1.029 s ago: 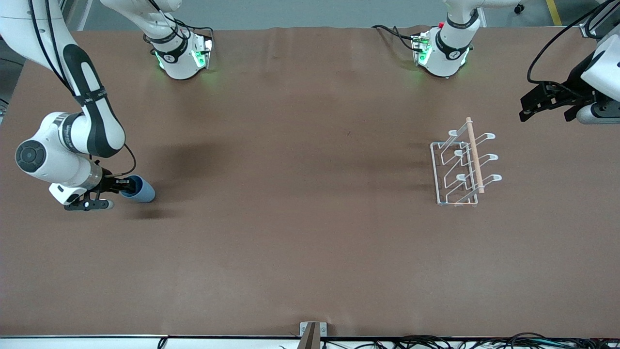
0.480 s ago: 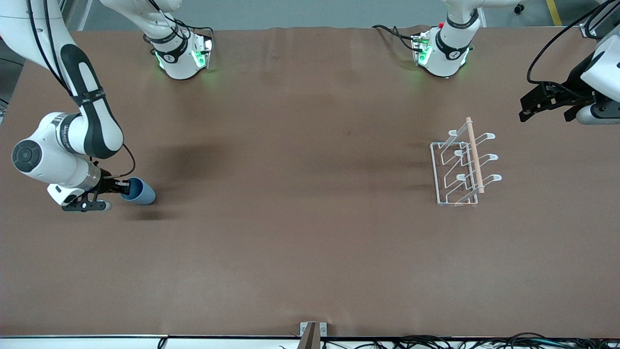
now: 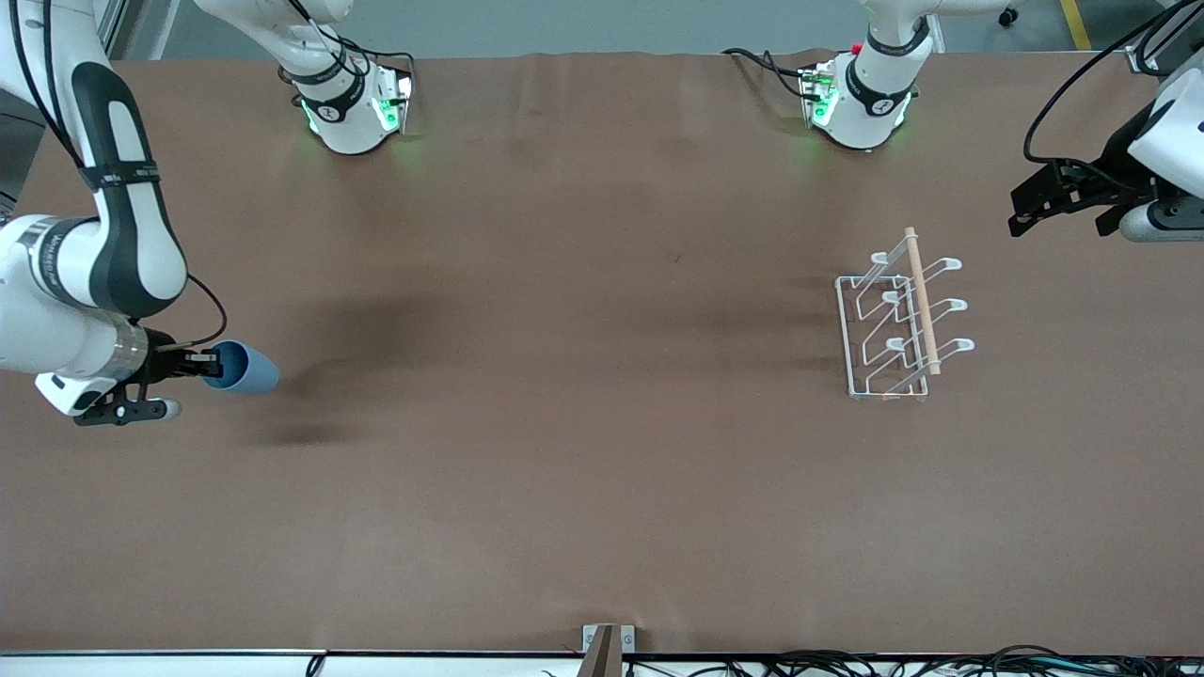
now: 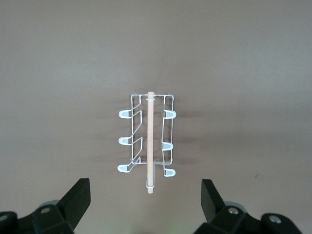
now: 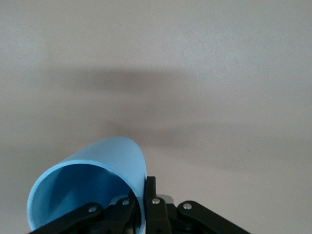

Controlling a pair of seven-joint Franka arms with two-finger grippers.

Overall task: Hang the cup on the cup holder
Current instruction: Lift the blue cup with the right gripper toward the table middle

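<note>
Matte plastic cup (image 3: 243, 369); white wire cup holder (image 3: 898, 317), wooden rod.

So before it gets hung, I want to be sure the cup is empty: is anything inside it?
The right gripper is shut on the cup by its rim, one finger inside. The inner wall in view is bare blue; the bottom is not visible, so I can't rule out something there.

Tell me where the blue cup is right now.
The cup is held about upright by the right gripper, pinched at the rim, over the table's right-arm end. The cup holder stands at the left arm's end, apart from it.
</note>
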